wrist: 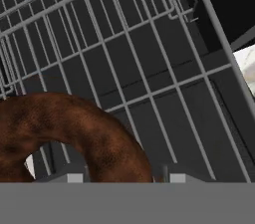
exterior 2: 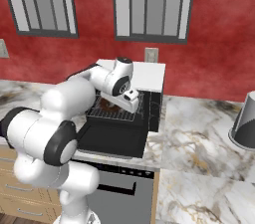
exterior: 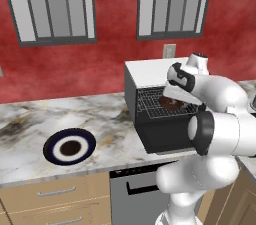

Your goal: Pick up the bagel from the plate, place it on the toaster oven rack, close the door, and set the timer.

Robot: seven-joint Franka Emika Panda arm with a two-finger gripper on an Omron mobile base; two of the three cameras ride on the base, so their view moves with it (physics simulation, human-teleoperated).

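Resting on the rack (wrist: 149, 68) inside the toaster oven (exterior: 150, 71), the bagel (wrist: 74, 133) appears delivered; the plate (exterior: 69, 146) is bare. Gripper (exterior 2: 130, 99) jaw state: cannot tell. Door (exterior 2: 112, 138) hangs open; closing and timer remain.

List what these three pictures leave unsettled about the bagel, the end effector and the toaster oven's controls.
- Bagel: the hand view's lower edge cuts it off; in the left base view the arm covers part of it, so whether it rests fully on the rack is unclear.
- End effector: fingertips hidden behind the hand in both base views; open or shut cannot be told.
- Toaster oven timer: not made out in either base view.
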